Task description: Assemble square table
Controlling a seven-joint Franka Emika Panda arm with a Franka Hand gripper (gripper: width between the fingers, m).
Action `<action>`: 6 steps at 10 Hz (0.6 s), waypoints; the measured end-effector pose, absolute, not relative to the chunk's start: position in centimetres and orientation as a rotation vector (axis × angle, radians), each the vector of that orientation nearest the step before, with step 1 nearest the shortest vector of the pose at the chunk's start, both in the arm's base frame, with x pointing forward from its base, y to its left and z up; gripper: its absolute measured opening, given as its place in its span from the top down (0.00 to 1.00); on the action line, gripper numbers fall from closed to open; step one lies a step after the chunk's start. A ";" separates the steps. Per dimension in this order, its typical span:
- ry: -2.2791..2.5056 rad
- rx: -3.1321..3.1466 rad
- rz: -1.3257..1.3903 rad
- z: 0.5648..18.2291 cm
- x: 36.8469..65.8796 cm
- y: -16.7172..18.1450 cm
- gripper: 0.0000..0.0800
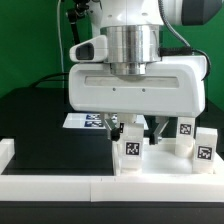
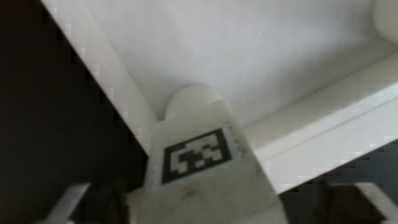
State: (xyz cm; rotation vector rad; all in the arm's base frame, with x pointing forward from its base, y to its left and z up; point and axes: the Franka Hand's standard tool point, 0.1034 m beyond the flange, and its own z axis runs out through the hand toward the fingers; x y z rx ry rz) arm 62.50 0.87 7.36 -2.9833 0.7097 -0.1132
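Note:
A white table leg (image 2: 199, 150) with a black-and-white tag stands between my fingers in the wrist view, with a dark gap on each side of it. A fingertip (image 2: 71, 203) shows on each side of it, apart from it. My gripper (image 2: 217, 208) is open astride this leg. Beyond the leg lies the white square tabletop (image 2: 267, 50), its rimmed hollow face up. In the exterior view my gripper (image 1: 133, 134) hangs low over the same tagged leg (image 1: 131, 152) near the front wall. Two more tagged legs (image 1: 185, 131) (image 1: 205, 152) stand at the exterior view's right.
The marker board (image 1: 88, 122) lies on the black worktop behind my gripper, toward the exterior view's left. A low white wall (image 1: 60, 168) edges the worktop at the front. The gripper's wide white body (image 1: 135, 90) hides much of the middle of the scene.

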 end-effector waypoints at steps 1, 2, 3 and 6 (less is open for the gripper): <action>0.732 -2.976 -0.112 7.3 62.5 0.9 0.52; 0.896 -2.926 -0.105 7.3 62.5 0.9 0.64; 0.963 -2.904 -0.102 7.3 62.5 0.8 0.64; 1.455 -2.678 -0.076 7.3 62.4 0.8 0.64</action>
